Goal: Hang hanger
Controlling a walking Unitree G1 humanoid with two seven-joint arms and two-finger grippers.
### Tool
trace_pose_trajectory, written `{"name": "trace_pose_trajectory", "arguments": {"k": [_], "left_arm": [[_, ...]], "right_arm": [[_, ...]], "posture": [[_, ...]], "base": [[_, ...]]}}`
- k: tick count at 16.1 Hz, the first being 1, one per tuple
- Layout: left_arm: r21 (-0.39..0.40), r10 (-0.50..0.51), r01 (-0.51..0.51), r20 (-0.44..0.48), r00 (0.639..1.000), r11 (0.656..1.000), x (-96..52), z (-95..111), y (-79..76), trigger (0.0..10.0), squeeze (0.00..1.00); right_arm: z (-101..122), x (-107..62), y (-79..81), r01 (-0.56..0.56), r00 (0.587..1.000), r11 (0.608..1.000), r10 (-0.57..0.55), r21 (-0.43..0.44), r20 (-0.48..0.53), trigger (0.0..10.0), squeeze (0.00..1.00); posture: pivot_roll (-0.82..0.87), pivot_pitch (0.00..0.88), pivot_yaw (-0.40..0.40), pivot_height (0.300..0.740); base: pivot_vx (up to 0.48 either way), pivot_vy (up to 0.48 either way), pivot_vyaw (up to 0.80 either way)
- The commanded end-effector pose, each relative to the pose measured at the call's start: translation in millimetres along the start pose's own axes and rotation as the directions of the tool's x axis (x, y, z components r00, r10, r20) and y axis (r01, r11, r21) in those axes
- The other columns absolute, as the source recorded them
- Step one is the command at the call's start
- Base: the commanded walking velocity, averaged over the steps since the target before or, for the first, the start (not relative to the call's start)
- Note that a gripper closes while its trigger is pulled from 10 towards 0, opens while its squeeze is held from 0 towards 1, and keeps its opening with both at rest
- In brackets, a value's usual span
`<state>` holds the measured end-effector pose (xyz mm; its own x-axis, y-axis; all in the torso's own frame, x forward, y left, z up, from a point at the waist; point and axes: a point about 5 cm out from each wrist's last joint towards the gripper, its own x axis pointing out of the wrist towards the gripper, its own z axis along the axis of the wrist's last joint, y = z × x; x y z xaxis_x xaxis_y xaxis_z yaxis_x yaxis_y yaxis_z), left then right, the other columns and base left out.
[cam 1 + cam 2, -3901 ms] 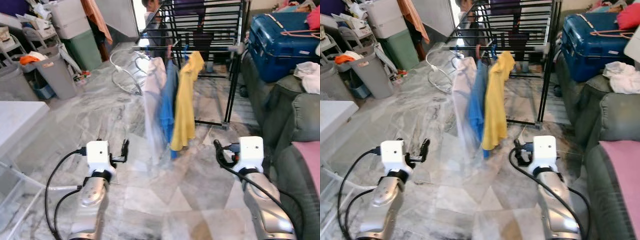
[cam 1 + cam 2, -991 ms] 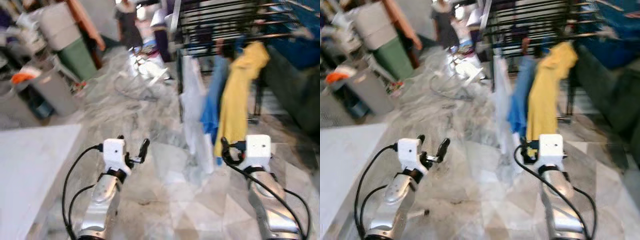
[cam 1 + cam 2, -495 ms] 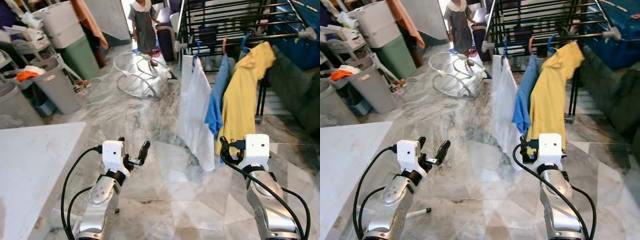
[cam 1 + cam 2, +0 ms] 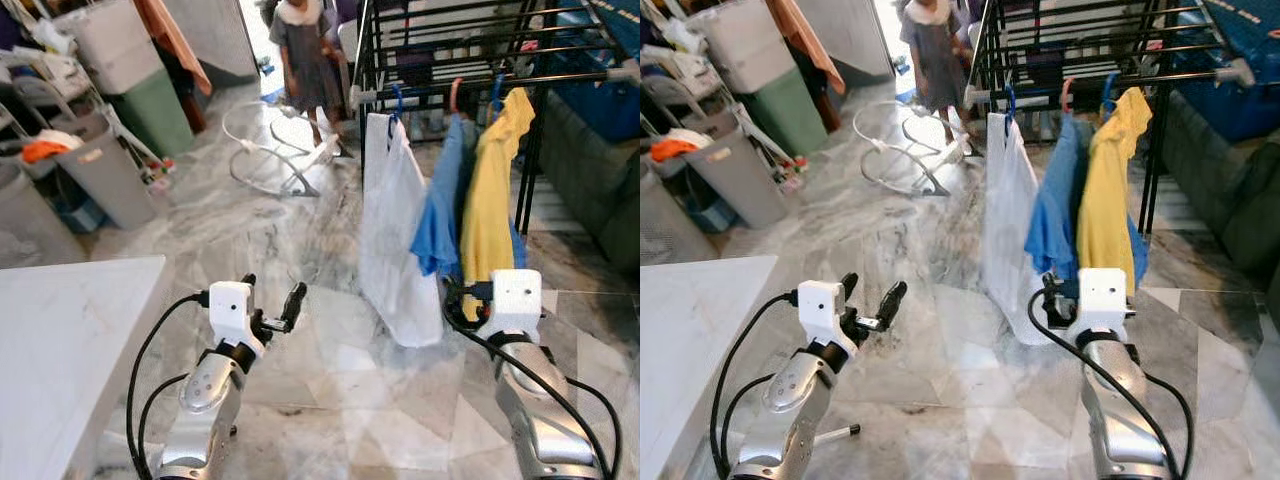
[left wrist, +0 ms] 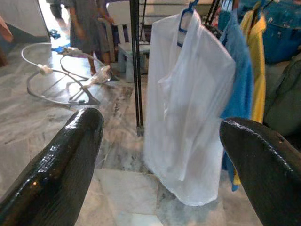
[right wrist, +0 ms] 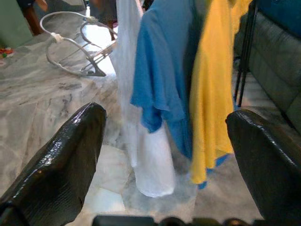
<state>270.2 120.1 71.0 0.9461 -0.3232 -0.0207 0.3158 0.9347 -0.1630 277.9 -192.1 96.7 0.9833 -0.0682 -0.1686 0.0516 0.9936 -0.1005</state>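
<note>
Left eye view puts the black drying rack (image 4: 470, 60) ahead of me, and I place everything by it. On its front rail hang three garments on hangers: a white shirt (image 4: 395, 230) on a blue hanger (image 4: 397, 98) at the rail's near end, a blue shirt (image 4: 440, 205) next to it, a yellow shirt (image 4: 490, 195) beyond that — all three hooked on and hanging down toward the marble floor (image 4: 300, 240). A person (image 4: 303, 60) stands behind the rack's end, beside a bent metal frame (image 4: 275, 150) lying on the floor. A grey bin (image 4: 100, 170) sits well off to the rack's left. My left gripper (image 4: 270, 300) is low in front of the rack, fingers (image 5: 61, 165) spread wide, empty. My right gripper (image 6: 164, 155) is just before the hanging shirts — fingers (image 6: 61, 155) wide apart, holding nothing.
</note>
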Motion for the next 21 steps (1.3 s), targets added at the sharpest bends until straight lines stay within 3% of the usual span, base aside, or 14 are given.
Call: {"name": "trace_pose_trajectory", "arguments": {"k": [1, 14, 21], "left_arm": [[0.007, -0.001, 0.001, 0.011, 1.000, 1.000, -0.1, 3.4, 1.8, 10.0, 0.00], [-0.004, -0.002, 0.002, -0.011, 1.000, 1.000, -1.2, -0.4, -0.5, 10.0, 0.00], [-0.001, 0.030, -0.030, -0.031, 0.999, 1.000, 0.4, -3.1, 1.8, 10.0, 0.00]], "right_arm": [[3.6, -0.4, 0.3, 0.000, 1.000, 1.000, 0.000, -0.003, 0.009, 10.0, 0.00], [4.1, -0.8, -1.9, 0.008, 1.000, 1.000, -0.008, -0.009, 0.007, 10.0, 0.00], [4.8, 0.1, 1.3, -0.016, 1.000, 1.000, 0.016, -0.007, 0.006, 10.0, 0.00]], "posture": [[-0.24, 0.000, 0.202, 0.740], [-0.24, 0.000, 0.195, 0.740], [-0.24, 0.000, 0.194, 0.740]], "base": [[0.428, 0.000, 0.00], [0.423, 0.000, 0.00], [0.036, 0.000, 0.00]]}}
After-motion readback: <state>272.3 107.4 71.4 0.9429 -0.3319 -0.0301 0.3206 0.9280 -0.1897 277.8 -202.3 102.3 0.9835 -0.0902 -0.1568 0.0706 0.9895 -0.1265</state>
